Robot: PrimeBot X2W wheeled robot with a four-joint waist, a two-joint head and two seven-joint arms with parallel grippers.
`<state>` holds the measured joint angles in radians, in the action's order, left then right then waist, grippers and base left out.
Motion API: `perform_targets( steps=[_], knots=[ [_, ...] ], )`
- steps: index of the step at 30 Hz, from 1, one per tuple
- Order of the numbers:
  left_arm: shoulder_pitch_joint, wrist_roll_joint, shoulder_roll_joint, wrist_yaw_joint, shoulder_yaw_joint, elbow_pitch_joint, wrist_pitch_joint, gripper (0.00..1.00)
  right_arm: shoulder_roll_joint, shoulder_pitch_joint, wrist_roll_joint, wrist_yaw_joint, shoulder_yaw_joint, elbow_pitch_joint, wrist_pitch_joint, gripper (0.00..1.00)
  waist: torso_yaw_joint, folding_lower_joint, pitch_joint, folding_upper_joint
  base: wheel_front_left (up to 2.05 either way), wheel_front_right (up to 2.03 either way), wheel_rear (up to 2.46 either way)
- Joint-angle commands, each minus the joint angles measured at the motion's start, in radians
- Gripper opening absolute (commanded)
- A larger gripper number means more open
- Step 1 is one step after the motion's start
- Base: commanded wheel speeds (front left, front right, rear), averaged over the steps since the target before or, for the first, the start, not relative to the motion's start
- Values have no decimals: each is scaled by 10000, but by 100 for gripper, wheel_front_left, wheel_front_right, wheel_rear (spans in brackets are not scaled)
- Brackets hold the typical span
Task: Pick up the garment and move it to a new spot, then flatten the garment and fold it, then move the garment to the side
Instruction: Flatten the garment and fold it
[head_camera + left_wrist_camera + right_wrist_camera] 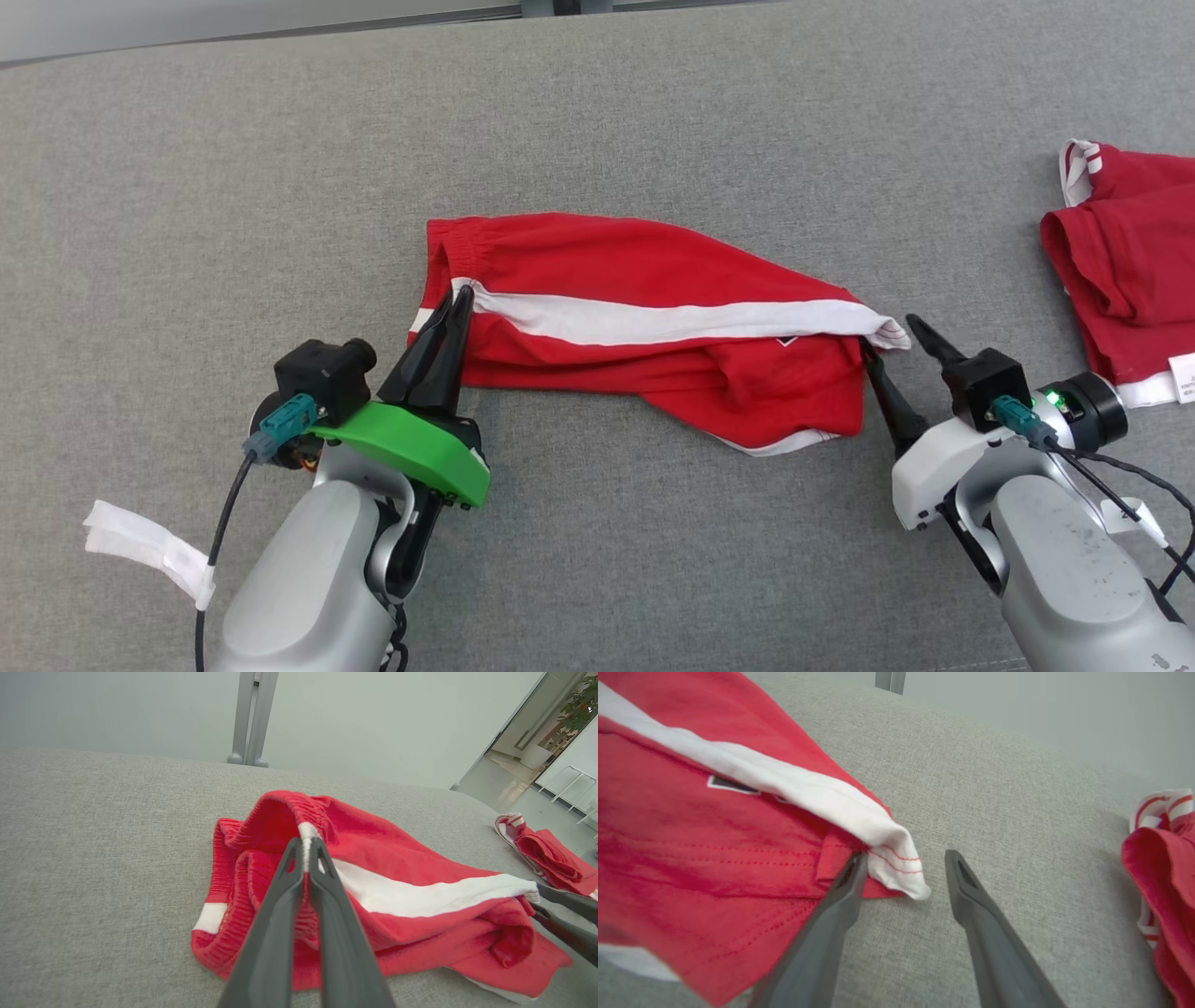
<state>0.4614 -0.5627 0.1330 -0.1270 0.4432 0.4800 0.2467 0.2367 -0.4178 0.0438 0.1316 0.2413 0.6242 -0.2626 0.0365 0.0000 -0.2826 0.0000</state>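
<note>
Red shorts (pixel 644 280) with a white side stripe, sprawled lengthwise across the middle of the head view on the grey fabric-covered bench (pixel 280 168). Waistband toward the left, leg hem toward the right, lower layers bunched.

From the lower left, left forearm (pixel 308 579) angled up and inward, wrist capped in green. Left end effector (pixel 455 301) pinched tight on the elastic waistband, just where the white stripe meets it. In the left wrist view, both fingers pressed together, with a ridge of cloth raised between them.

From the lower right, right forearm (pixel 1074 579) angled up and leftward. Right end effector (pixel 892 338) spread wide at the white hem corner, with nothing gripped. In the right wrist view, the finger (pixel 840 905) on the left tucked against the red cloth under the hem, the other clear over bare bench.

Second red garment (pixel 1130 280) folded at the right edge, well apart from the shorts.
</note>
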Motion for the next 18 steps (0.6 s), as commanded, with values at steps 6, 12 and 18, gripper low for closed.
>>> perform_targets(
  steps=[6,12,18],
  knots=[
    [179,-65,91,74,15,36,62,0,266,-216,173,-21,96,-194,-27,0,40,0,147,0,0,0,0],
    [550,243,369,47,149,-292,73,0,614,-471,349,-21,63,-762,-27,0,56,0,444,0,0,0,0],
    [1414,543,945,-8,431,-921,-348,0,1251,-1453,536,-21,383,-1500,-18,0,134,0,950,0,0,0,0]
  ],
)
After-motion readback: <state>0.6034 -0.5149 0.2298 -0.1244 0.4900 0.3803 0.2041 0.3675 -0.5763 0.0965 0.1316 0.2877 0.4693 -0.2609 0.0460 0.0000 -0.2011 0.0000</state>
